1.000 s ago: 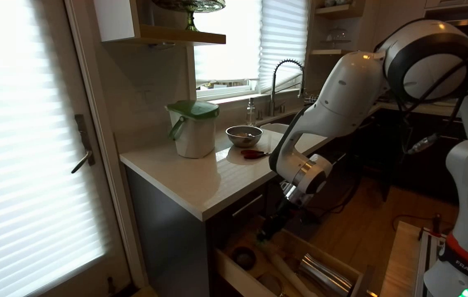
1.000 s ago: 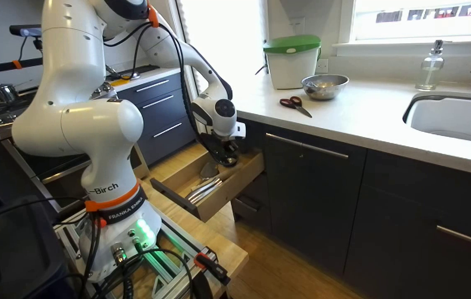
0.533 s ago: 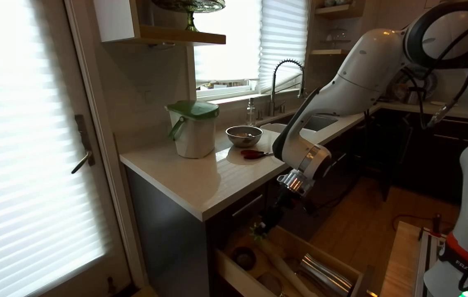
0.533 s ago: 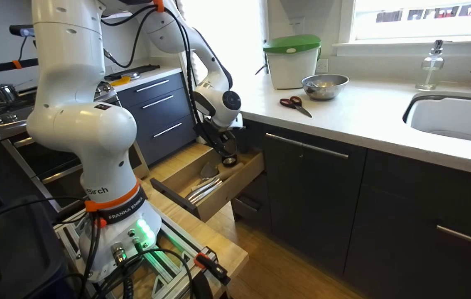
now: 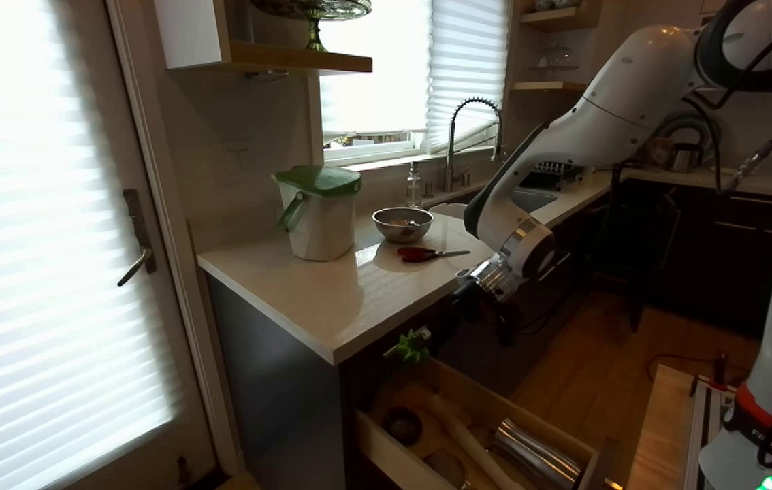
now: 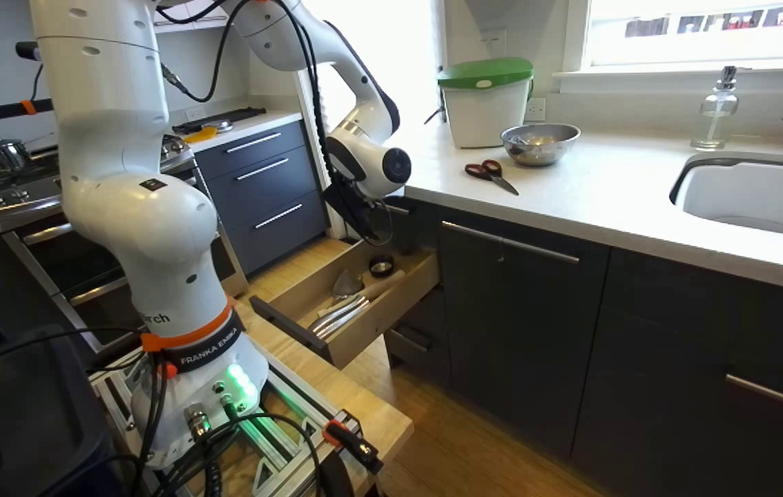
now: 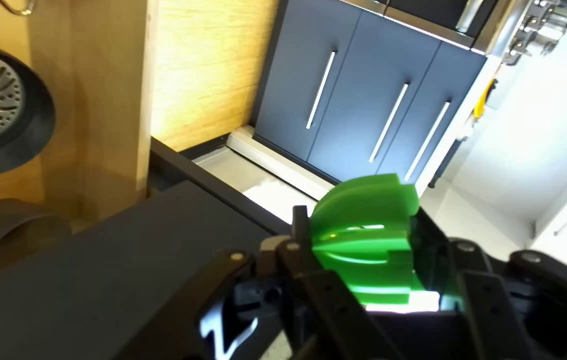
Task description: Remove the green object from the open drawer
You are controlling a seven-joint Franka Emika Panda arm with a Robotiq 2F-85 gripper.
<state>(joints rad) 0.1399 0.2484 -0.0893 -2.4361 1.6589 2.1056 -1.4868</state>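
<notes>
My gripper [image 7: 362, 230] is shut on the green object [image 7: 363, 235], a lobed, shiny green piece between the two black fingers. In an exterior view the green object [image 5: 412, 346] looks star-shaped and is held at the tip of my gripper [image 5: 421, 340], above the open drawer [image 5: 389, 446] and just below the counter's front edge. The open drawer also shows in an exterior view [image 6: 395, 309], where the arm hides the green object. In the wrist view the wooden drawer wall [image 7: 108, 90] is at the left, apart from the gripper.
The drawer holds a rolling pin [image 5: 471, 446], ridged metal pieces [image 5: 537, 452] and a dark round item [image 5: 403, 425]. The white counter [image 5: 304, 306] overhangs the cabinet close to the gripper. On it stand a green-lidded bin [image 5: 321, 218], a metal bowl [image 5: 403, 226] and red-handled scissors [image 5: 419, 254].
My gripper has risen out of the drawer, carrying the green object up with it to near counter height. The arm has drawn back and up. The drawer has not moved.
</notes>
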